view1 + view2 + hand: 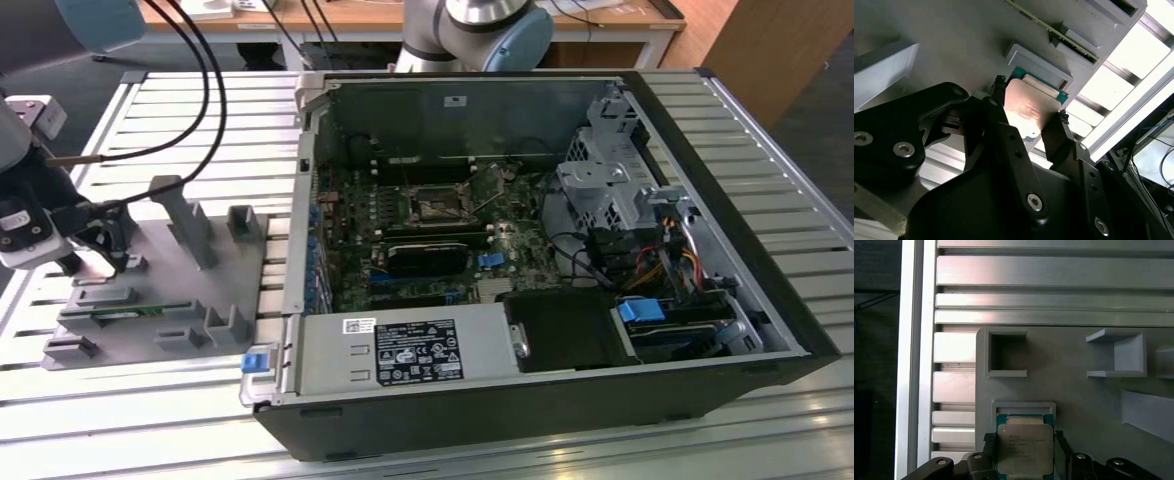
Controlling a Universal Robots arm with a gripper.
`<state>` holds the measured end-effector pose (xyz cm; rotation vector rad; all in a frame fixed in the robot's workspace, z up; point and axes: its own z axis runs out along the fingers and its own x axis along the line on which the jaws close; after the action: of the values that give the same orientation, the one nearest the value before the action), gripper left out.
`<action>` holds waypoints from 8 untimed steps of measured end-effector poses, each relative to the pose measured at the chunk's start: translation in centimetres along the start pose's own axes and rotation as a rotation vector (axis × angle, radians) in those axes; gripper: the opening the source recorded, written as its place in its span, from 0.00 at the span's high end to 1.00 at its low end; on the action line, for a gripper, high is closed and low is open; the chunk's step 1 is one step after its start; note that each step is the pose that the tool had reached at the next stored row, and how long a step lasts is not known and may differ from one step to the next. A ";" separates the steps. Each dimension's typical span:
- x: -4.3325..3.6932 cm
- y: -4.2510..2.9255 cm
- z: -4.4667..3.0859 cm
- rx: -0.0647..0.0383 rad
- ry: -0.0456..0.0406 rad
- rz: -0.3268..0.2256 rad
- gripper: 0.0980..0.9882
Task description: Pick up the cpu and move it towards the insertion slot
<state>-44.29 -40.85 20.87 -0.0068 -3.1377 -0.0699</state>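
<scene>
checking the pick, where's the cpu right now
The cpu is gripped in the end effector, over the grey fixture at the exterior view's left, far from the insertion slot.

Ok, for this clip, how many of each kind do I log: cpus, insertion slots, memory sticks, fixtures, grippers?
cpu: 1
insertion slot: 1
memory stick: 1
grey fixture: 1
gripper: 1
Total: 5
</scene>
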 end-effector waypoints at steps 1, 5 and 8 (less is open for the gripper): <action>0.00 0.00 -0.03 0.000 0.0000 0.000 0.50; 0.00 0.01 -0.21 0.000 0.0001 0.000 0.50; 0.00 0.02 -0.33 0.000 0.0000 0.000 0.50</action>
<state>-44.29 -40.85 21.21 -0.0069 -3.1377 -0.0699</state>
